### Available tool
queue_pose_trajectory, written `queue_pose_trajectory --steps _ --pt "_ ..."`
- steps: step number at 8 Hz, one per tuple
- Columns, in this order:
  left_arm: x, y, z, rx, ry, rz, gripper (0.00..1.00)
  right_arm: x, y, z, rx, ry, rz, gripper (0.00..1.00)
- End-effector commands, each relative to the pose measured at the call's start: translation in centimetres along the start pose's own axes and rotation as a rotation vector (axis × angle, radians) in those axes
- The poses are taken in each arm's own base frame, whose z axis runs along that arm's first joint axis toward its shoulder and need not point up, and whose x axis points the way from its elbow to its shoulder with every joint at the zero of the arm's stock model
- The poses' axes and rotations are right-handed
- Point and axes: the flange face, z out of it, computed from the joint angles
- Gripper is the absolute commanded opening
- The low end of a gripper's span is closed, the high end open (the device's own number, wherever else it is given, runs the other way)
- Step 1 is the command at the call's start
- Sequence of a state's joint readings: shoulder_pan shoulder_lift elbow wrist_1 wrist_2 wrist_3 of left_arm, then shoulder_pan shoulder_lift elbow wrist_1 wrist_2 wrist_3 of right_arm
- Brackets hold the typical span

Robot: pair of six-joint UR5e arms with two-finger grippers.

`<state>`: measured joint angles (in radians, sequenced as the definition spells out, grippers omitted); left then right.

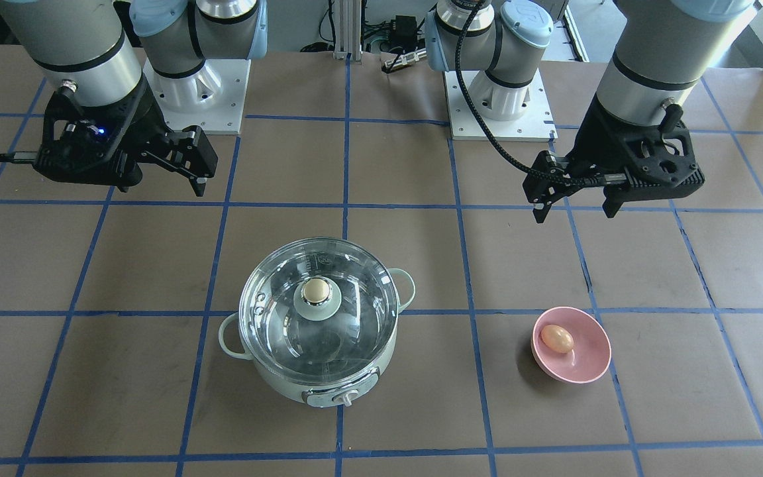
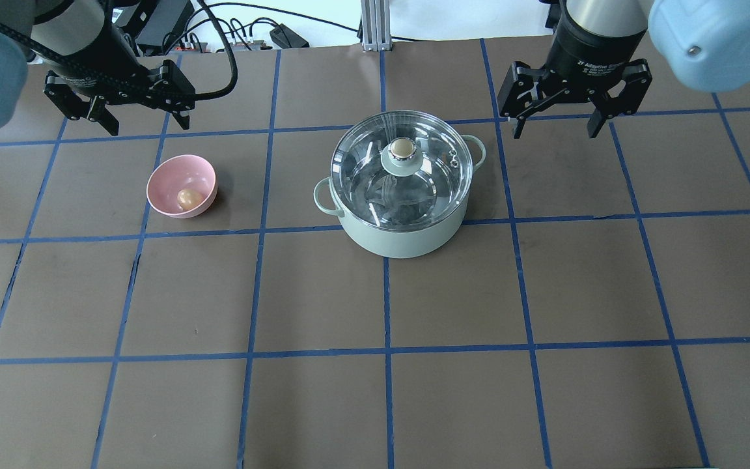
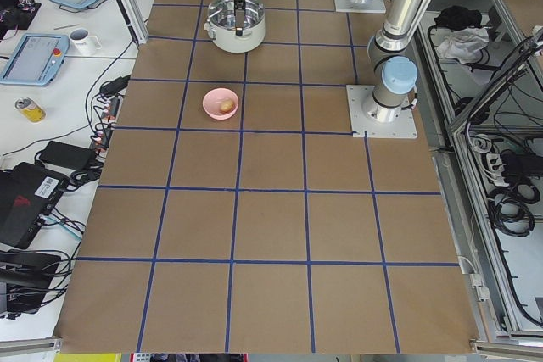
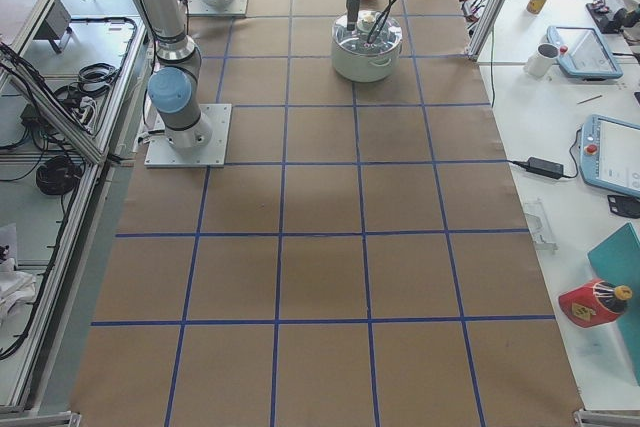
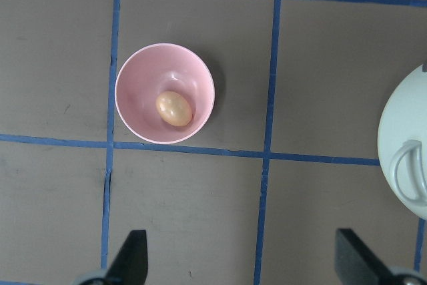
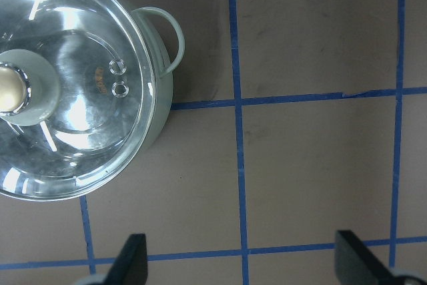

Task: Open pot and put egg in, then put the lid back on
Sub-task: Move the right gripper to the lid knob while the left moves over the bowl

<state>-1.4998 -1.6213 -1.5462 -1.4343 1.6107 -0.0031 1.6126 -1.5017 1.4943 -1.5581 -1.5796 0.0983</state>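
Left fingers (image 2: 107, 120) apart near pink bowl (image 2: 173, 170) holding small tan-brown egg (image 2: 187, 198). Right fingers (image 2: 523, 120) apart beside mint-green round pot (image 2: 407, 241), clear glass lid (image 2: 365, 172) seated. Watch: your grip slipping off tan knob (image 2: 402, 148) drops lid.

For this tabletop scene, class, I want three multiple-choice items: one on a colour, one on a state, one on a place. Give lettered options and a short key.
1. The bowl is
A green
B pink
C white

2. The lid is
A closed on the pot
B lying beside the pot
C resting in the bowl

3. The egg lies
A in the pot
B on the lid
C in the bowl

Key:
1 B, since its rim and inside show pink in the overhead view.
2 A, since the glass dome covers the pot's mouth.
3 C, since the egg rests inside the bowl, apart from the pot.
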Motion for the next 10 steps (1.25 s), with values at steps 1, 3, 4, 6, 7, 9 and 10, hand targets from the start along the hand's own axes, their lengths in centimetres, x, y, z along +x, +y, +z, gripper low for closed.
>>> queue_pose_trajectory --steps 1,3,4,6,7,9,10 --pt "0.0 0.0 0.0 0.001 0.002 0.000 1.00 0.1 0.1 -0.1 0.001 0.006 0.006 1.00" --pt "-0.2 -0.2 0.3 -0.003 0.001 -0.015 1.00 -0.8 -0.8 -0.1 0.054 -0.019 -0.009 1.00" --pt "-0.2 -0.6 0.9 -0.014 0.011 -0.034 1.00 -1.1 -1.8 0.0 0.067 -0.025 -0.006 1.00" --pt "-0.8 -1.7 4.1 -0.071 -0.003 -0.220 1.00 -5.1 -5.2 1.2 0.079 -0.073 0.067 1.00" --pt "-0.9 -2.5 5.8 -0.092 -0.018 -0.458 1.00 -8.5 -6.6 2.1 0.087 -0.079 0.069 1.00" --pt "-3.3 -4.0 9.3 -0.128 -0.080 -0.605 1.00 -13.8 -7.9 6.7 0.092 -0.089 0.067 1.00" --pt "-4.0 -5.5 11.0 -0.104 -0.076 -0.619 1.00 -15.5 -8.3 9.1 0.071 -0.085 0.076 1.00"
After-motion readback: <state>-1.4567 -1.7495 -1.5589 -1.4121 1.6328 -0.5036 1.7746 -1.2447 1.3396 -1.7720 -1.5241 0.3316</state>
